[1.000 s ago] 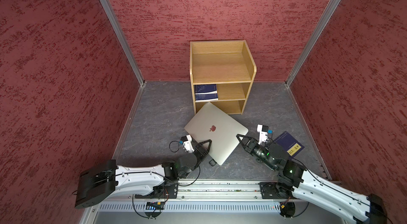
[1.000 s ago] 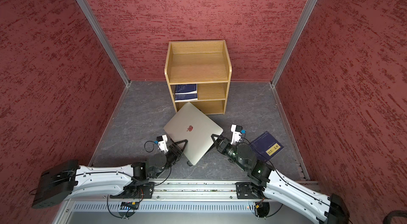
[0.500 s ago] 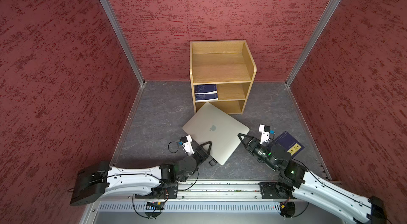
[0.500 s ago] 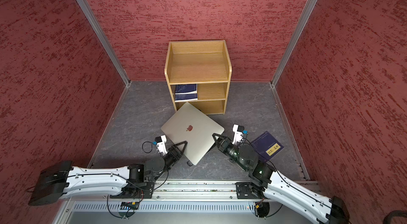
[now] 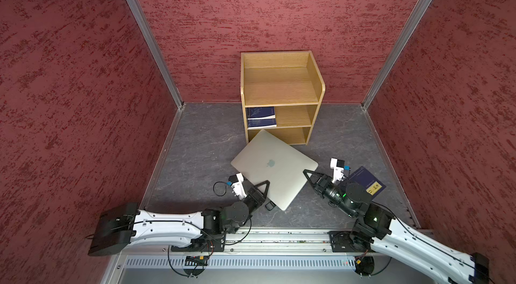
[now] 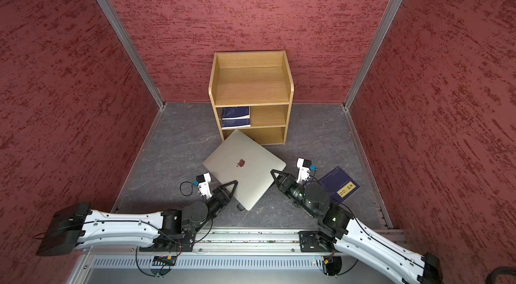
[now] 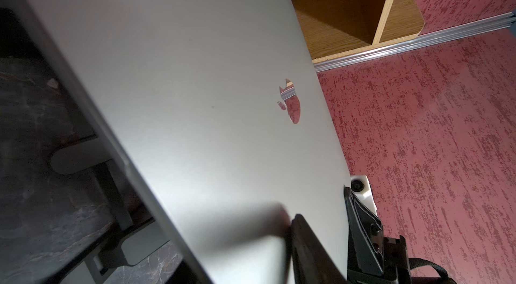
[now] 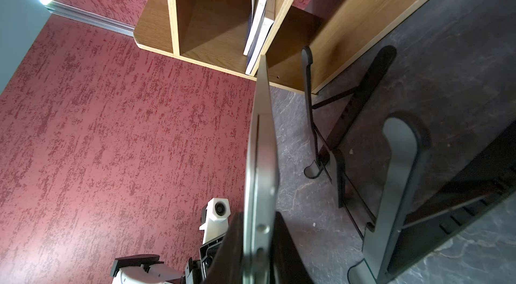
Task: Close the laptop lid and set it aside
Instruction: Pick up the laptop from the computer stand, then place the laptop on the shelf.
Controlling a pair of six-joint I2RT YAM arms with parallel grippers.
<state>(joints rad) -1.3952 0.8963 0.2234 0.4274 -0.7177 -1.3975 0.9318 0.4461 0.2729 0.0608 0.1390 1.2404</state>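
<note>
The silver laptop [image 5: 275, 173] [image 6: 245, 178] hangs tilted above the floor with the laptop lid [image 7: 195, 87] shut flat on its base. My left gripper [image 5: 264, 186] [image 6: 233, 185] is closing on its near left edge, with one dark finger [image 7: 307, 243] lying on the lid and the other hidden underneath. My right gripper [image 5: 307, 173] [image 6: 275, 173] is shut on the right corner. In the right wrist view its two fingers [image 8: 287, 243] squeeze the thin edge of the laptop [image 8: 262, 157] from both sides.
A black folding stand [image 8: 399, 173] [image 7: 111, 182] sits on the grey floor under the laptop. Behind it is a wooden shelf [image 5: 282, 92] holding dark blue books [image 5: 261, 116]. Another blue book [image 5: 368, 183] lies on the floor by the right arm. Red walls enclose the cell.
The left gripper's jaws have narrowed onto the laptop's edge and its arm has shifted slightly. The laptop has barely moved. The right gripper keeps its grip.
</note>
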